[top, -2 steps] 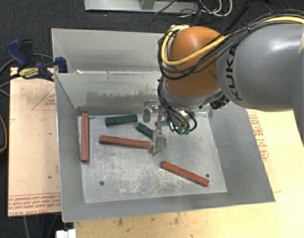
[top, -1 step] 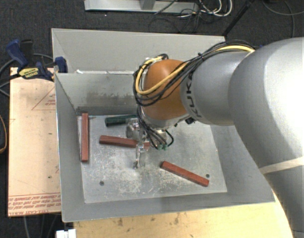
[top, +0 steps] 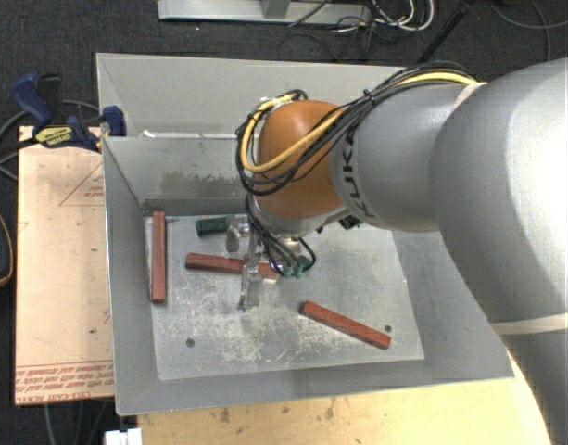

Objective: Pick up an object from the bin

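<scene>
We lose the arm (top: pixel 487 202) past the right edge. Its orange cover (top: pixel 297 156) hides part of the bin's back wall (top: pixel 182 170). The gripper (top: pixel 248 290) covers the right end of the middle red-brown bar (top: pixel 209 263) and of a dark green piece (top: pixel 211 225). 2 dark specks (top: pixel 190 343) on the floor are too small for us to name.

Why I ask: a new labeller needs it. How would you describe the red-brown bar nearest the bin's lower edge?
In the grey metal bin, look at the floor's lower right, clear of the claw. A long flat red-brown bar lies there alone. Unlike the red-brown bar along the left wall and the red-brown bar beneath the claw, it lies slanted.
</scene>
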### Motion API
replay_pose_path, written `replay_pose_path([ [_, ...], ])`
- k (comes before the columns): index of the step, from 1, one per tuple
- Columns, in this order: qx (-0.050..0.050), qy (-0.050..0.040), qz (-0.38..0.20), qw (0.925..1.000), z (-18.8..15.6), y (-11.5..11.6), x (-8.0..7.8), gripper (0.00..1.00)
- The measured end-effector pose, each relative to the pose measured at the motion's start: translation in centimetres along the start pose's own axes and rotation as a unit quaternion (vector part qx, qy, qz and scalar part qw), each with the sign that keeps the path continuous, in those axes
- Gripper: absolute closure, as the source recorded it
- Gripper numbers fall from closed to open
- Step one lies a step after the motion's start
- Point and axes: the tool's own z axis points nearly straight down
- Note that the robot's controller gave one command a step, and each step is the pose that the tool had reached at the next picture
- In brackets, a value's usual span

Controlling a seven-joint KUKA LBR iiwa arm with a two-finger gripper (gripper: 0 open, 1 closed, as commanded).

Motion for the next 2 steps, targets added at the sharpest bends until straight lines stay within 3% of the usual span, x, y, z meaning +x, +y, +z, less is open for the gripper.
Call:
replay_pose_path([
  [1, 0.001, 0.0016, 0.071, 0.9975, 0.2, -0.2, 0.5, 0.0],
  [2, 0.001, 0.0008, 0.095, 0.9955, 3.2, 1.0, 0.6, 0.0],
])
